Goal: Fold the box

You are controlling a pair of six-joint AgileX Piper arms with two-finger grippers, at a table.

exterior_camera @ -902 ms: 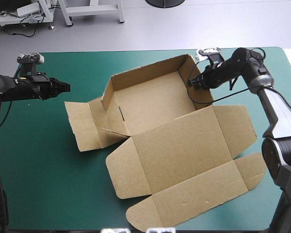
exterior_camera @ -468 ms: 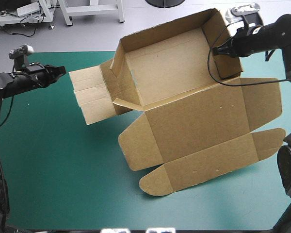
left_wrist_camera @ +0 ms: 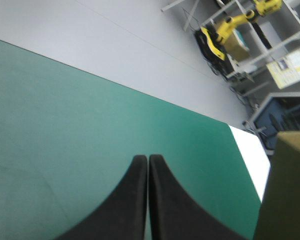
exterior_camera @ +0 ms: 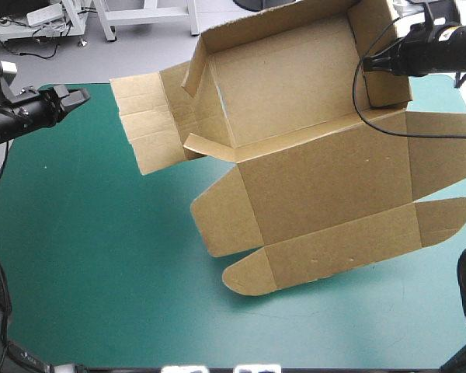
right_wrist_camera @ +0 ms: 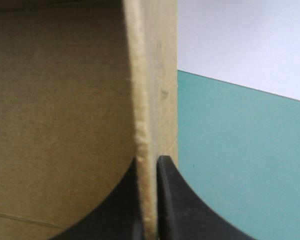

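The brown box (exterior_camera: 295, 148) hangs tilted above the teal-green table, an open tray with raised walls and its lid and flaps drooping toward the front. My right gripper (exterior_camera: 370, 64) is shut on the tray's right wall; in the right wrist view that wall's edge (right_wrist_camera: 149, 125) runs between the black fingers (right_wrist_camera: 167, 200), at my right gripper (right_wrist_camera: 150, 162). My left gripper (exterior_camera: 81, 96) is shut on nothing, raised near the far left edge, apart from the box's left flap (exterior_camera: 144, 128). In the left wrist view my left gripper (left_wrist_camera: 148, 159) forms one pointed arch, a box corner (left_wrist_camera: 285, 190) beside it.
The teal-green cover (exterior_camera: 101, 264) lies bare under and around the lifted box. The table's far edge (left_wrist_camera: 140, 92) shows ahead of the left gripper.
The right gripper has lifted the box off the table, up and toward the far right. The left gripper has drawn back to the left and risen.
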